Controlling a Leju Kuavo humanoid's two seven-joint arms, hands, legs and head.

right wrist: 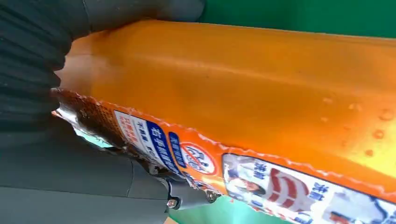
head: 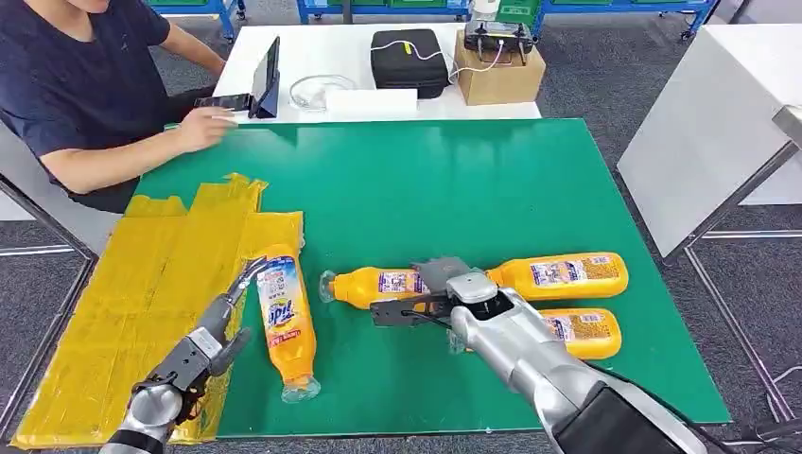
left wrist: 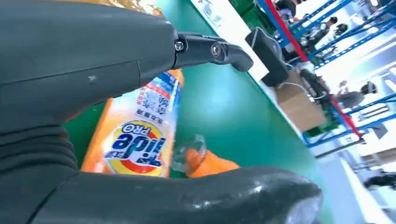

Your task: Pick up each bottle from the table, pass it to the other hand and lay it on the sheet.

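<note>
The right hand (head: 430, 301) grips the middle orange bottle (head: 378, 284) lying on the green desk (head: 454, 180). The left hand (head: 219, 326), fingers spread wide, hovers beside another bottle (head: 284, 317) partly on the yellow sheet (head: 142, 284).

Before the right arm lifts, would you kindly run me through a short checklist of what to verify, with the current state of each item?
1. Right hand around the middle bottle: ok, fingers wrap its body in the right wrist view; firmness cannot tell.
2. Left hand free to receive: ok, open beside the near bottle, holding nothing.
3. Near bottle on the sheet: not ok, mostly on the green mat, only its base end at the sheet's edge.
4. Neighbours clear of the lift: cannot tell, the far bottle and the right bottle lie close by the right hand.
5. Person's hand away from the handover zone: ok, at the mat's far corner.
</note>
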